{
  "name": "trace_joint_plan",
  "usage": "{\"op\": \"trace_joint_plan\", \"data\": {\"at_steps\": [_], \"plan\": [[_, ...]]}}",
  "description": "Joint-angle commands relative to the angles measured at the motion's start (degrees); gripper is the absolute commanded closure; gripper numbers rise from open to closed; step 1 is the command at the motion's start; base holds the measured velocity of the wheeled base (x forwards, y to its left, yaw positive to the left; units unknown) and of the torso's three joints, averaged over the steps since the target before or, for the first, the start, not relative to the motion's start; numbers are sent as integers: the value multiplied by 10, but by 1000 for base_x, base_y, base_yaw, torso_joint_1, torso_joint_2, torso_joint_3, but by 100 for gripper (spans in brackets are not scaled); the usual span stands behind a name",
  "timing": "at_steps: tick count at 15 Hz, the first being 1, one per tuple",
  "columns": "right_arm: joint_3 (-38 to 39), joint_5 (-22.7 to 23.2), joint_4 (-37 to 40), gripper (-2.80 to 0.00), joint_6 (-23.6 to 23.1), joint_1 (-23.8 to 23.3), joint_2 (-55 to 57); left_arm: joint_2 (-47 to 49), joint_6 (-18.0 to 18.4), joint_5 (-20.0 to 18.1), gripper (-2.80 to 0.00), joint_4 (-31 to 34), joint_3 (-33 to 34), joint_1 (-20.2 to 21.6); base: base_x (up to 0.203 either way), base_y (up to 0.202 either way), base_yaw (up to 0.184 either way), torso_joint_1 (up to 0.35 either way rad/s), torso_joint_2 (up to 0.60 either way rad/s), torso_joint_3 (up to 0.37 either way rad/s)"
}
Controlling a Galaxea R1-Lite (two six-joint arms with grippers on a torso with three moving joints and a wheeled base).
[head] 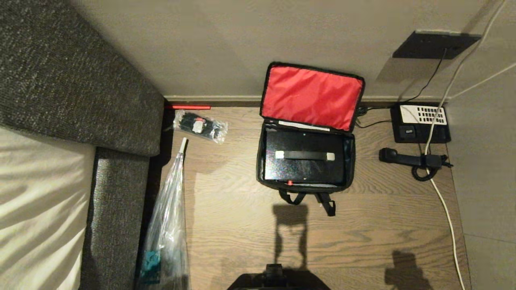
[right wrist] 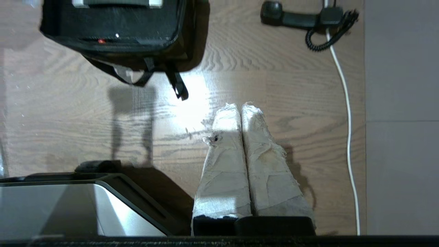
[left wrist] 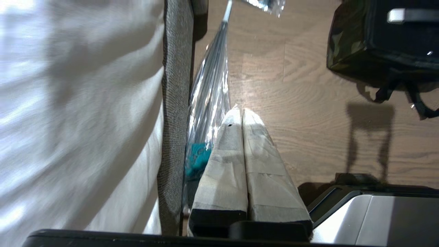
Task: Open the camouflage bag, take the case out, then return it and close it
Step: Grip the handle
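The camouflage bag (head: 351,159) lies on the wooden floor by the wall, its lid flipped back to show the red lining (head: 311,96). Inside rests the flat black case (head: 304,171) with a black handle between two pale ends. Black straps (head: 310,200) trail from the bag's near edge. A corner of the bag (left wrist: 343,48) shows in the left wrist view, its near edge (right wrist: 113,39) in the right wrist view. My left gripper (left wrist: 241,110) hangs shut and empty near the sofa. My right gripper (right wrist: 240,105) hangs shut and empty over bare floor, short of the bag.
A grey sofa (head: 80,80) with a white cushion fills the left. A clear umbrella (head: 169,225) leans beside it. A clear packet of black items (head: 200,126) lies near the wall. A black desk phone (head: 421,123), its handset (head: 407,158) and a white cable (head: 445,209) lie right of the bag.
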Motion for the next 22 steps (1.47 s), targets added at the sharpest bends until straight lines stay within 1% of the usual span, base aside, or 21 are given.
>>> {"op": "trace_joint_plan", "data": {"at_steps": [1,5,7,11,12,13,14,16,17,19,20,22], "plan": [[1,0,-1,0,0,0,3,0,0,0,0,0,0,0,0,0,0,6,2,207],[1,0,-1,0,0,0,3,0,2,0,0,0,0,0,0,0,0,4,0,122],[1,4,1,0,-13,0,2,0,2,0,0,0,0,0,0,0,0,-2,1,13],[-1,0,3,0,-5,0,2,0,2,0,0,0,0,0,0,0,0,0,0,0],[-20,0,12,0,-5,0,2,0,2,0,0,0,0,0,0,0,0,0,0,0],[-61,1,44,0,-4,0,2,0,2,0,0,0,0,0,0,0,0,0,0,0],[-127,4,105,0,0,0,2,0,2,0,0,0,0,0,0,0,0,0,0,0],[-288,28,278,0,8,0,8,0,2,0,0,0,0,0,0,0,0,0,0,0],[-352,40,338,0,17,-1,31,0,2,0,0,0,0,0,0,0,0,0,0,0],[-413,57,377,0,41,-1,130,0,2,0,0,0,0,0,0,0,0,0,0,0],[-434,66,387,0,36,-1,210,0,2,0,0,0,0,0,0,0,0,0,0,0],[-467,80,382,0,4,-1,394,0,2,0,0,0,0,0,0,0,0,0,0,0]]}}
